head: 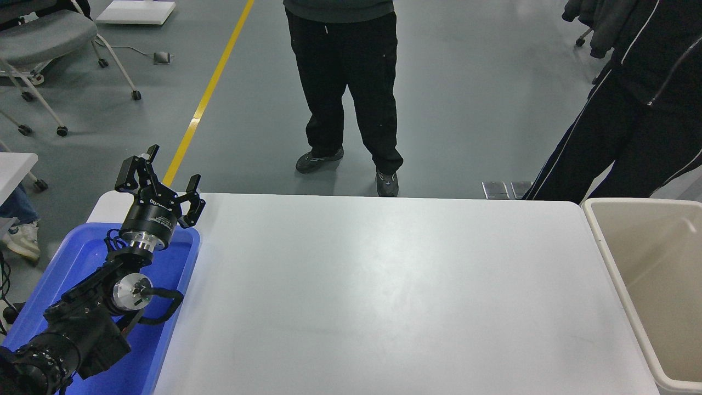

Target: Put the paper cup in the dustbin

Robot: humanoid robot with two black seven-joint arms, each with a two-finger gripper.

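Observation:
The paper cup is not in view anywhere on the table. The beige dustbin [614, 274] stands against the table's right edge; the part of its inside that shows is bare. My left gripper [163, 176] is parked at the left, raised over the far end of the blue tray [82, 258], with its fingers spread open and nothing between them. My right arm and gripper are out of view.
The white table [384, 285] fills the middle. One person in black trousers [345, 82] stands at the far side; another in dark clothes [630, 120] stands at the far right near the dustbin. An office chair [44, 33] is at the top left.

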